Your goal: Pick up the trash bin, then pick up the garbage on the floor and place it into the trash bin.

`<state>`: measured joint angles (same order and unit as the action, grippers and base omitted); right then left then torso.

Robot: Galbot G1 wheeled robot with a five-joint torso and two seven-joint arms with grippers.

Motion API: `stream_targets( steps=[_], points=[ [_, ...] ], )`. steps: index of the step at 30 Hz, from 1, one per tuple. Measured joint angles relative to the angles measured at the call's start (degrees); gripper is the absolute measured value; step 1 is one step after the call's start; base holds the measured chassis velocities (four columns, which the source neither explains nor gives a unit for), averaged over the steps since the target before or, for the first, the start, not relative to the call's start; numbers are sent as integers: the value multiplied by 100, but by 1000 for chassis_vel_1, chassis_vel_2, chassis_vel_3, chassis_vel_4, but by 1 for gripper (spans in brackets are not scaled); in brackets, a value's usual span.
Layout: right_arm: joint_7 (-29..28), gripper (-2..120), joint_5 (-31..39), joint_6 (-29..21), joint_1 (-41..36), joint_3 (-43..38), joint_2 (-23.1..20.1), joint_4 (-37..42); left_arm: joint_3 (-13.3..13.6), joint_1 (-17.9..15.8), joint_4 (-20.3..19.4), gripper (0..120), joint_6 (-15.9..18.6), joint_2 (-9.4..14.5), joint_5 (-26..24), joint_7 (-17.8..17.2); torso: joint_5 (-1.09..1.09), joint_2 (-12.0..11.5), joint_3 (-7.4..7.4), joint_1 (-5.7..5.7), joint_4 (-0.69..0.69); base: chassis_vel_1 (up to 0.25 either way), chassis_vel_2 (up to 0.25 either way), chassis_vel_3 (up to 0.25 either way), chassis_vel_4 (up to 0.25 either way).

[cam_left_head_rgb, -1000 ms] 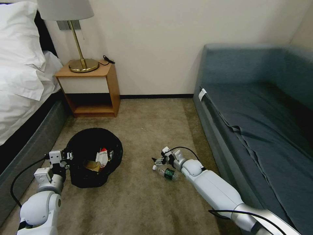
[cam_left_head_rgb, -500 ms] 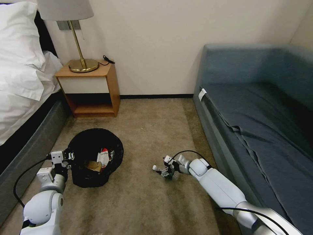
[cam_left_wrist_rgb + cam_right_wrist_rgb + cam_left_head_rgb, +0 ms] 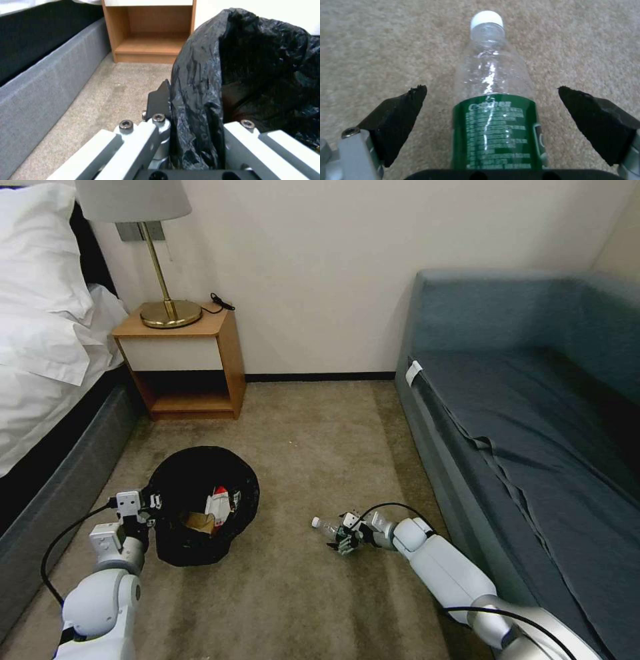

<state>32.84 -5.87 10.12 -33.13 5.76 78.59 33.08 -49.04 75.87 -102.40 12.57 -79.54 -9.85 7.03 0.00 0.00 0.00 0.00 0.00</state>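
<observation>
The trash bin (image 3: 200, 507), draped in a black bag, hangs tilted just above the carpet at the left, with a red-and-white packet (image 3: 217, 502) and brown paper (image 3: 199, 522) inside. My left gripper (image 3: 148, 505) is shut on its near rim; in the left wrist view the bag-covered rim (image 3: 196, 105) sits pinched between the fingers (image 3: 159, 100). A clear bottle (image 3: 331, 528) with a green label lies on the carpet. My right gripper (image 3: 345, 540) is low over it, open. In the right wrist view the bottle (image 3: 495, 107) lies between the two black pads (image 3: 398, 117), neither touching it.
A wooden nightstand (image 3: 183, 360) with a brass lamp (image 3: 160, 253) stands at the back left by the bed (image 3: 47, 347). A blue-grey sofa (image 3: 533, 433) runs along the right. Open carpet (image 3: 300, 447) lies between them.
My right gripper has dropped down and back along the bottle, from beside its neck to straddling its labelled body. The bin and left gripper have shifted slightly right and nearer.
</observation>
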Motion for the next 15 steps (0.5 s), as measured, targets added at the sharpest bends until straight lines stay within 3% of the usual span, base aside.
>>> stream_targets(
  steps=[7,10,12,14,15],
  points=[
    [-113,92,3,22,46,-63,54,-159,-12,-14,25,5,-9,42,-21,9,0,0,0,0,0,0,0,0,0],
    [-103,83,18,29,45,-66,48,-162,-14,-27,25,5,-9,71,-48,9,0,0,0,0,0,0,0,0,0],
    [-80,70,26,48,33,-69,35,-162,-14,-36,28,5,-9,101,-67,10,0,0,0,0,0,0,0,0,0],
    [-76,67,28,53,26,-75,33,-162,-14,-38,30,5,-9,112,-75,9,0,0,0,0,0,0,0,0,0],
    [-73,58,32,65,12,-91,31,-161,-14,-43,34,5,-9,134,-84,10,0,-1,0,0,0,0,0,0,0]
  ],
)
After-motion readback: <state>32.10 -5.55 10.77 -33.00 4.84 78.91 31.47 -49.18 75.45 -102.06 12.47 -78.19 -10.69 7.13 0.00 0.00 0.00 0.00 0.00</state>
